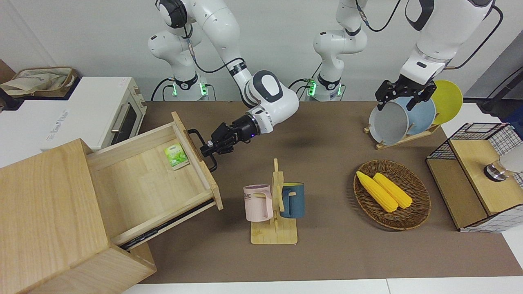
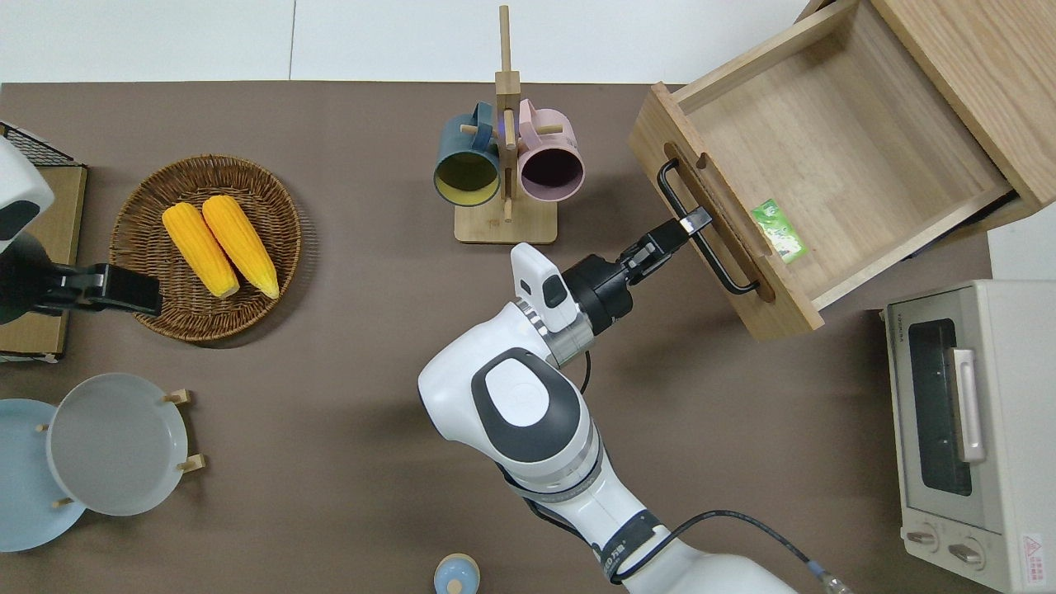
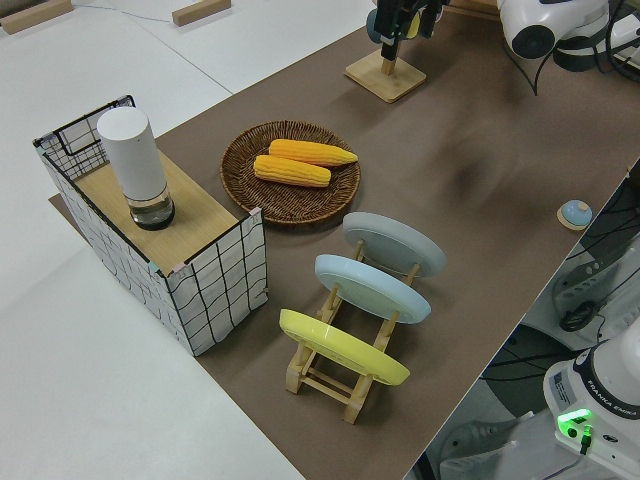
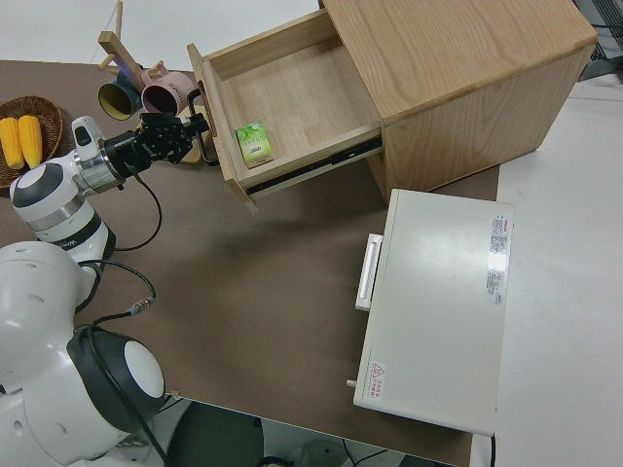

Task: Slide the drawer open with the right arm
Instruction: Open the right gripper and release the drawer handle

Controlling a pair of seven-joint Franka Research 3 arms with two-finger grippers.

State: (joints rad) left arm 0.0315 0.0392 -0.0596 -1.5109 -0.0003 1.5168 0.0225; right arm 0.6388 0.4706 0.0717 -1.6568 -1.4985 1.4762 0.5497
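Brown table mat, white wall up top; the drawer sits mid-left of the front view, pulled well out of its cabinet. Right gripper is clamped on the black loop handle; left arm is parked. Risk: an off-axis pull could bind the slides or drag the cabinet.

The drawer stands out of its cabinet at the right arm's end of the counter, a packet in it, the toaster oven nearer the robots
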